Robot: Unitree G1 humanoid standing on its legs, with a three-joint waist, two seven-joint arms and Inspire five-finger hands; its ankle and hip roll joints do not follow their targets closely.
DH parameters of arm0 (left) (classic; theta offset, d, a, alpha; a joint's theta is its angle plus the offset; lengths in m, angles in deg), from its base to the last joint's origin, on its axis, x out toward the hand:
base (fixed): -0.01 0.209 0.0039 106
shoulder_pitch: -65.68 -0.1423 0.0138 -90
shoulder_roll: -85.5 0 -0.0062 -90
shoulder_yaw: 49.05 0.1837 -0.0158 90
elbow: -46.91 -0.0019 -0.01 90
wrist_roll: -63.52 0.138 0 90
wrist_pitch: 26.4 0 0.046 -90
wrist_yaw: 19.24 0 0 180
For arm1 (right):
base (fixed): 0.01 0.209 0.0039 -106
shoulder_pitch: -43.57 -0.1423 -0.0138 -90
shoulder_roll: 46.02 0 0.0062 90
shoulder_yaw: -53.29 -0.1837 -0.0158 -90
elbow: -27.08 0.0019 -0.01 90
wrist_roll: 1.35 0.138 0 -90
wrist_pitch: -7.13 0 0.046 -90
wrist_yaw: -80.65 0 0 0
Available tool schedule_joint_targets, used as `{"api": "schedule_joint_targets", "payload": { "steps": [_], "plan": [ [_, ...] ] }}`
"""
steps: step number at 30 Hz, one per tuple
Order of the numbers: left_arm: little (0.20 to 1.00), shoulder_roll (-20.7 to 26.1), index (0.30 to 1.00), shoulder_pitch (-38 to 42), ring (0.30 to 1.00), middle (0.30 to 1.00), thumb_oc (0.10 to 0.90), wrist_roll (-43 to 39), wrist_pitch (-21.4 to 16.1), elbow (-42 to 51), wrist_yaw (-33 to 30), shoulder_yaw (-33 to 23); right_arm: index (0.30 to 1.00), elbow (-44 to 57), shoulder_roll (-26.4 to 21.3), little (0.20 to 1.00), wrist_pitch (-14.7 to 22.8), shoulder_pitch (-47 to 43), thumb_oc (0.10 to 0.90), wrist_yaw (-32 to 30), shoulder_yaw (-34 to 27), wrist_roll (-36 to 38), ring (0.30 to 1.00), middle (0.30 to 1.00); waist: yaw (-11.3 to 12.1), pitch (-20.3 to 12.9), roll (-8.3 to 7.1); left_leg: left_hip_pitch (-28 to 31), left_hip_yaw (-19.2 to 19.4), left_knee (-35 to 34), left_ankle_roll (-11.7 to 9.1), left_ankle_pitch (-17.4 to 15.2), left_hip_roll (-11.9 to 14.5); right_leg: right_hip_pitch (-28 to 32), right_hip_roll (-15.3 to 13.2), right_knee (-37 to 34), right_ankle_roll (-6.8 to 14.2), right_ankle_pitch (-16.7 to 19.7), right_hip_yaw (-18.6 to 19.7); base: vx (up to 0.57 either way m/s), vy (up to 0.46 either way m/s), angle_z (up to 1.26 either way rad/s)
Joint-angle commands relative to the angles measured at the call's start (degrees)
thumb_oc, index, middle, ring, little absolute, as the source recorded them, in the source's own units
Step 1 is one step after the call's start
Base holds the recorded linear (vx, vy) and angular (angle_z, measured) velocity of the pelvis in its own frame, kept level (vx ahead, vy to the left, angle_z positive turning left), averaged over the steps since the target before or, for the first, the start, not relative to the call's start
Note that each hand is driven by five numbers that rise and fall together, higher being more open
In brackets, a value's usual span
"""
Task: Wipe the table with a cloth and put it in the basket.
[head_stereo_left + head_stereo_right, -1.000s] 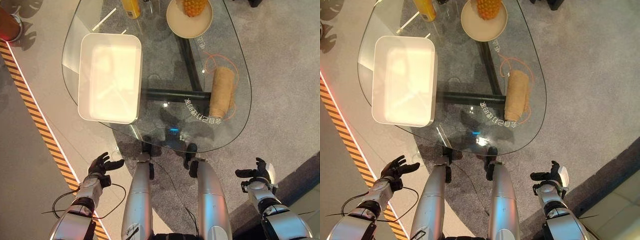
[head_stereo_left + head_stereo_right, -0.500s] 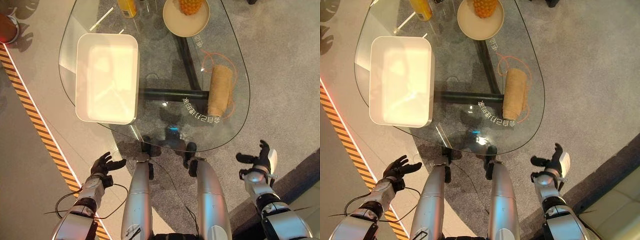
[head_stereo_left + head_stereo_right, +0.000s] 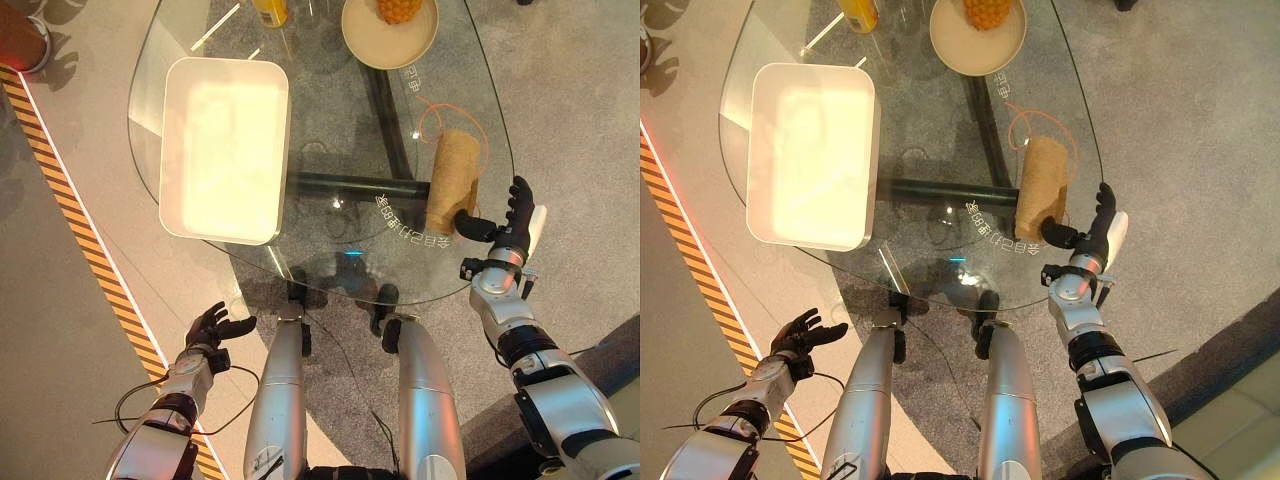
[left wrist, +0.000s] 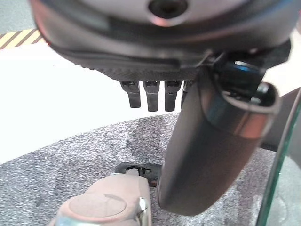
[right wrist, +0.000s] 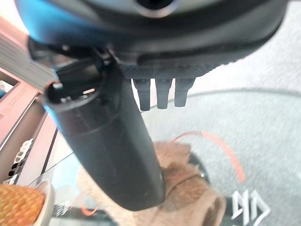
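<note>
We see the rolled tan cloth (image 3: 449,180) lying on the right side of the rounded clear glass table (image 3: 330,240), near its right edge, with a thin orange cord (image 3: 430,110) looping around it. Our right hand (image 3: 508,222) hovers at the table's edge just beside the roll's near end, fingers straight and spread from the thumb, holding nothing. The white rectangular plastic basket (image 3: 226,148) sits on the table's left side, well apart from the cloth. Our left hand (image 3: 208,331) hangs low beside the table, fingers relaxed and empty. A round beige plate (image 3: 388,35) with a pineapple (image 3: 397,9) stands at the far edge.
</note>
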Motion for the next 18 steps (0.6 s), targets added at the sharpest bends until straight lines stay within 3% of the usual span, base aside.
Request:
{"api": "schedule_joint_targets", "payload": {
  "steps": [1,18],
  "plan": [
    [0.9,-1.1,0.9,-2.3,0.9,0.9,0.8,-1.6,-0.9,-0.9,-2.0,-0.7,0.9,5.9,-4.9,0.9,1.3,0.2,0.8,-4.7,0.2,0.5,0.9,0.9,-0.5,-1.1,0.9,-1.1,1.3,8.4,3.1,-7.2,-3.2,1.4,2.0,-7.7,1.8,5.8,2.6,0.0,0.0,0.0],
    [0.9,-3.2,0.9,-2.9,0.9,0.9,0.8,-1.9,-1.7,-0.4,-2.3,-0.5,0.9,12.1,-1.8,0.9,-4.0,-0.8,0.8,-5.2,3.5,0.6,0.9,0.9,-0.6,-1.1,1.88,1.5,2.8,5.3,2.8,-6.2,-3.6,3.2,1.6,-9.2,1.6,5.4,2.2,0.0,0.012,0.0]
  ]
}}
